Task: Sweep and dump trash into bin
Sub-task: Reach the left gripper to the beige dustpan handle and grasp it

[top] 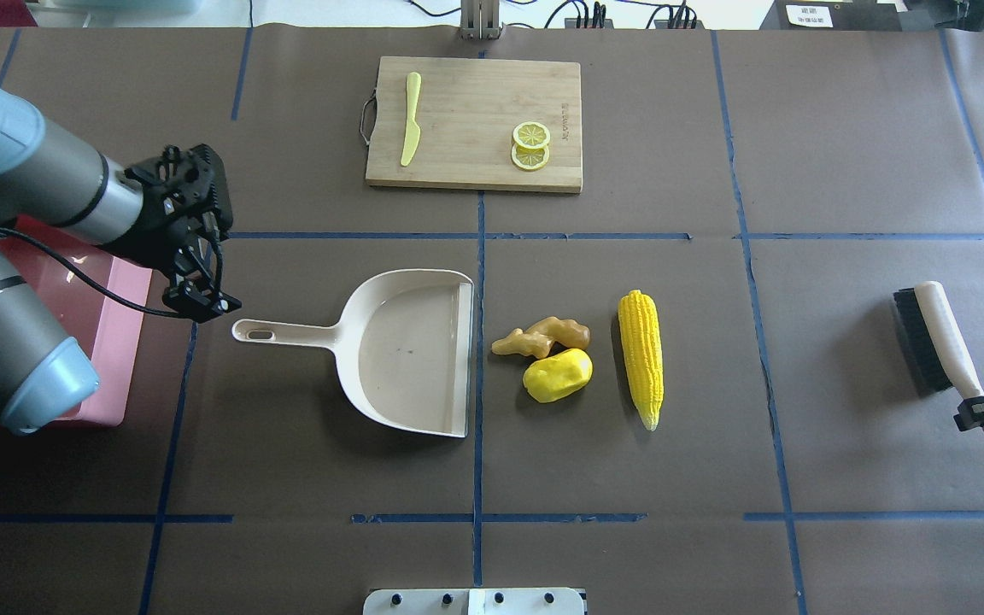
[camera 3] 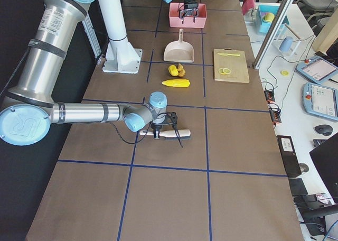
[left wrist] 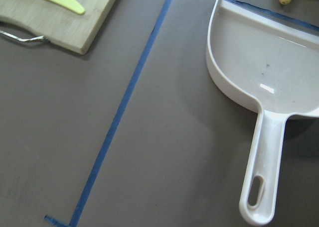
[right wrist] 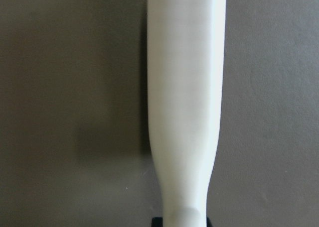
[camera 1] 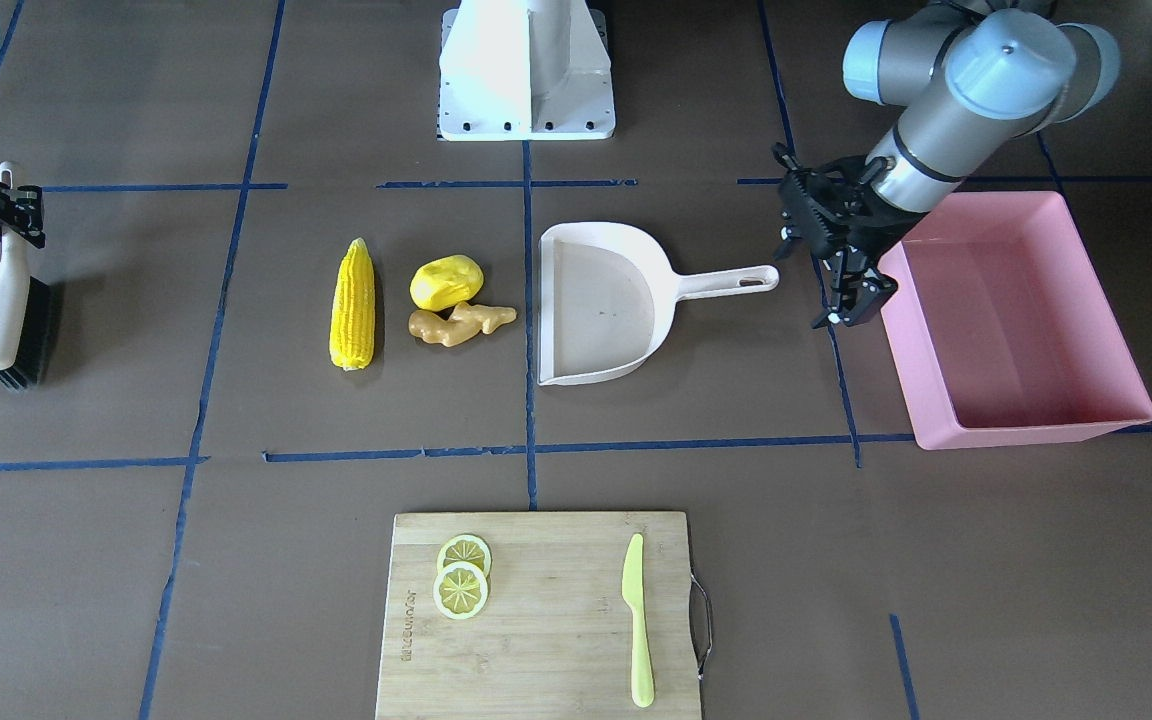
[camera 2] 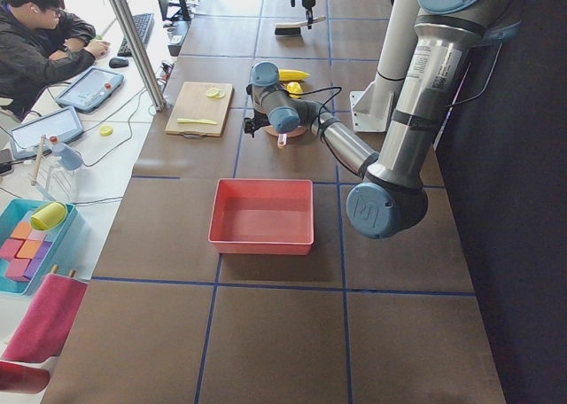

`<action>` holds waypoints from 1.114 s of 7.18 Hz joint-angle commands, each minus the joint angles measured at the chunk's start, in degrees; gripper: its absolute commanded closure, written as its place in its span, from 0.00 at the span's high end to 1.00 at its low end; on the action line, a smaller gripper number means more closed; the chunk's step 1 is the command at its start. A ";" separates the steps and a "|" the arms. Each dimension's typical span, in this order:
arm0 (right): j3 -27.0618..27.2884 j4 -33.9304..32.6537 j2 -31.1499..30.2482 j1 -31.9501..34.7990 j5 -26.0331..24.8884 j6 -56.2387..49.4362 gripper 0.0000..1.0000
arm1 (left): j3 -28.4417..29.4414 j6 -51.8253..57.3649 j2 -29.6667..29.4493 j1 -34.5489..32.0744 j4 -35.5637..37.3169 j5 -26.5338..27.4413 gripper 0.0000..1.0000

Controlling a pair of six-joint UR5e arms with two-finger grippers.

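Tool pickup stage. Your right gripper (top: 983, 410) is clamped on the brush (top: 928, 342); left gripper (top: 200, 295) open, empty, near the dustpan handle (top: 287, 331). Next: close squarely on that handle.

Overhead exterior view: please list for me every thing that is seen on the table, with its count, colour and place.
corn cob: 1, yellow, right of centre
rounded lump: 1, yellow, between corn cob and dustpan
ginger root: 1, tan, close against the lump's far side
dustpan: 1, off-white, centre, empty, handle pointing left
bin: 1, pink, left edge, partly hidden by the left arm
brush: 1, white handle and black bristles, right edge
cutting board: 1, wooden, far centre
lemon slices: 2, pale yellow, on the board
knife: 1, yellow-green, on the board
table: 1, brown with blue tape lines
left tool: 1, black, open, near the dustpan handle's end
right tool: 1, black, shut on the brush handle
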 commanded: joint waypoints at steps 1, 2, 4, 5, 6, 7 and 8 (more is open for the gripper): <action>0.00 0.00 -0.07 0.00 0.00 0.18 0.05 | -0.24 -0.04 -4.16 4.92 7.83 1.13 0.98; 0.00 0.00 -0.07 0.00 0.00 0.18 0.05 | 0.02 0.05 -4.44 6.07 7.85 1.49 0.98; -0.09 0.00 0.02 0.00 0.00 0.18 0.05 | 1.07 0.14 -6.10 8.71 7.41 6.63 0.98; -0.09 0.00 -0.07 0.00 0.00 0.18 0.05 | 1.42 1.01 -6.11 8.72 7.24 7.72 0.98; 0.00 0.00 -0.07 0.00 0.00 0.26 0.05 | 1.78 3.80 -6.02 8.81 7.23 7.73 0.97; 0.00 0.00 -0.07 0.00 0.00 0.35 0.05 | 1.87 4.78 -5.76 8.90 7.23 7.82 0.95; 0.00 0.00 -0.07 0.00 0.00 0.35 0.05 | 2.22 4.71 -5.84 10.98 7.32 7.82 0.95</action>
